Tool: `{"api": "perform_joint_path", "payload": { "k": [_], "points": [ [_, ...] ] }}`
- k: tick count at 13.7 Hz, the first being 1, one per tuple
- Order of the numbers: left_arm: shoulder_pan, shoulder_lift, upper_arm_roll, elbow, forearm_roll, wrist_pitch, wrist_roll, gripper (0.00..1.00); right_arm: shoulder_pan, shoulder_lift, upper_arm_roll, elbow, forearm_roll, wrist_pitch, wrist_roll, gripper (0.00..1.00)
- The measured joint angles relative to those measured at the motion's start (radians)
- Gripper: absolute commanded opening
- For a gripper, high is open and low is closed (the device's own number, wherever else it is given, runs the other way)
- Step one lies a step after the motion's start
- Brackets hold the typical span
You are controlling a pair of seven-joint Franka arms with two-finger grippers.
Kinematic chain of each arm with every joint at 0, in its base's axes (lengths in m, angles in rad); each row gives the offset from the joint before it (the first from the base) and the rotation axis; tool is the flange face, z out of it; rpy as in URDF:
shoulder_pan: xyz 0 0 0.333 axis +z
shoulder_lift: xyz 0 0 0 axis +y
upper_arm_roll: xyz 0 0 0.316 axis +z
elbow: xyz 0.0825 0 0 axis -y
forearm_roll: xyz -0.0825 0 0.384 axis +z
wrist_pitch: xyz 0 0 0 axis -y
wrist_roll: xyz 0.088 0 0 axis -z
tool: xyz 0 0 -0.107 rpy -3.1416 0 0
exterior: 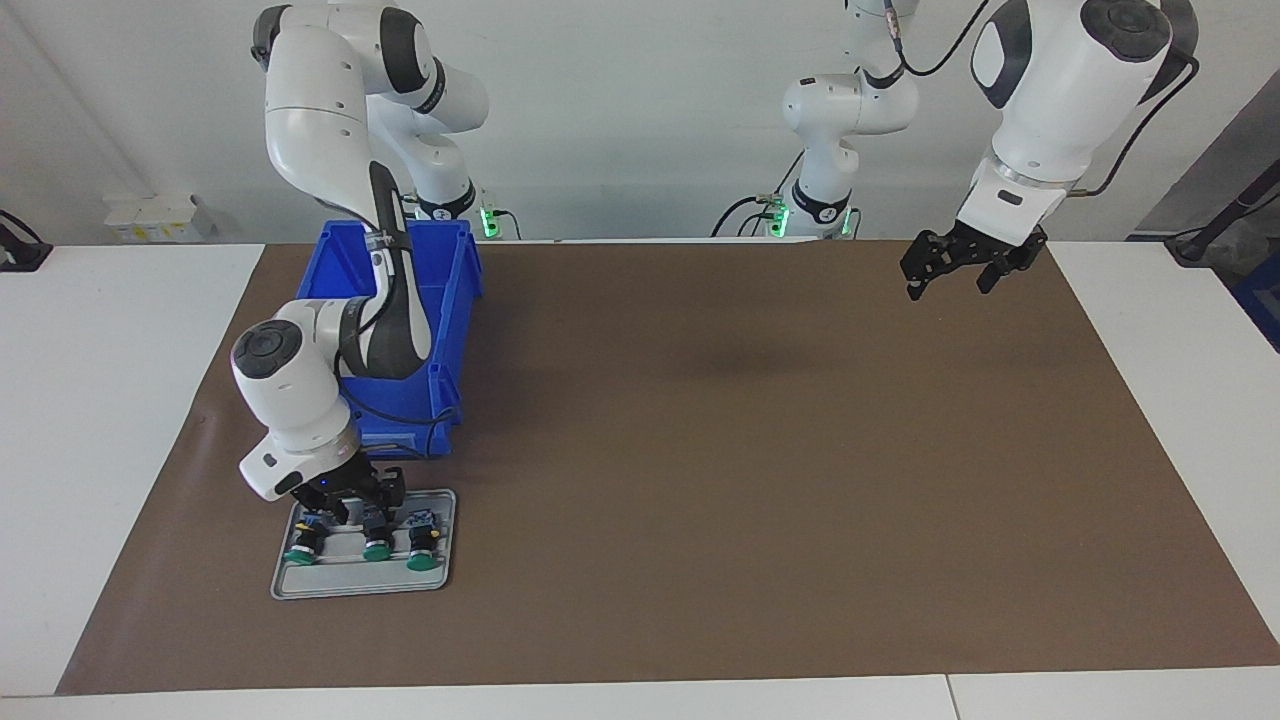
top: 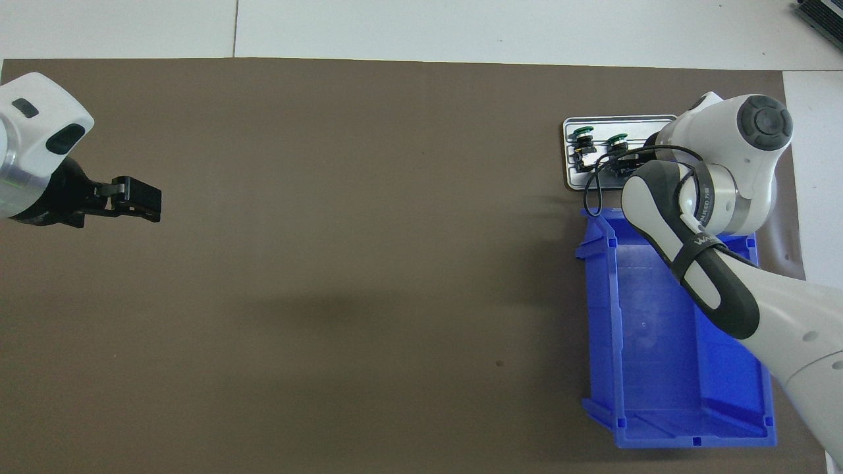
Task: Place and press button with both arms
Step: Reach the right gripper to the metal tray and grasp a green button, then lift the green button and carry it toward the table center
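Buttons, three of them, lie side by side in a small grey tray (exterior: 440, 580) on the brown mat (exterior: 700, 450), toward the right arm's end of the worktop and farther from the robots than the blue bin (exterior: 455, 300) just beside it. Each one lies on its side, long axis running straight away from the robots, green cap pointing away from them and the terminal end toward them.

The right pincer (exterior: 366, 497) is down in the tray, right over the terminal end of the middle button (exterior: 377, 540), fingers either side of its black body. Can't tell if it's actually clamped on it or only closing in. The other two, one (exterior: 303, 545) toward the worktop's end and one (exterior: 424, 550) toward the middle, look untouched.

The left pincer (exterior: 945, 280) hangs released, fingers spread, over bare mat at the left arm's end, waiting.
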Motion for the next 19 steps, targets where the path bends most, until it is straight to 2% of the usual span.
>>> {"api": "perform_joint_path", "payload": {
  "k": [5,7,9,11,13,16,19],
  "points": [
    [0.000,0.000,0.000,0.000,0.000,0.000,0.000,1.00,0.006,0.001,0.003,0.011,-0.001,0.007,-0.005,0.00],
    [0.000,0.000,0.000,0.000,0.000,0.000,0.000,1.00,0.013,-0.003,0.003,0.062,-0.024,-0.056,-0.005,0.00],
    [0.000,0.000,0.000,0.000,0.000,0.000,0.000,1.00,0.026,-0.026,0.002,0.142,-0.056,-0.176,0.074,0.00],
    [0.000,0.000,0.000,0.000,0.000,0.000,0.000,1.00,0.058,-0.078,0.002,0.217,-0.121,-0.339,0.259,0.00],
    [0.000,0.000,0.000,0.000,0.000,0.000,0.000,1.00,0.131,-0.131,0.004,0.258,-0.198,-0.462,0.490,0.00],
    [0.000,0.000,0.000,0.000,0.000,0.000,0.000,1.00,0.245,-0.163,0.009,0.263,-0.224,-0.515,0.912,0.00],
    [0.000,0.000,0.000,0.000,0.000,0.000,0.000,1.00,0.304,-0.160,0.023,0.252,-0.161,-0.517,1.295,0.00]
  ]
}}
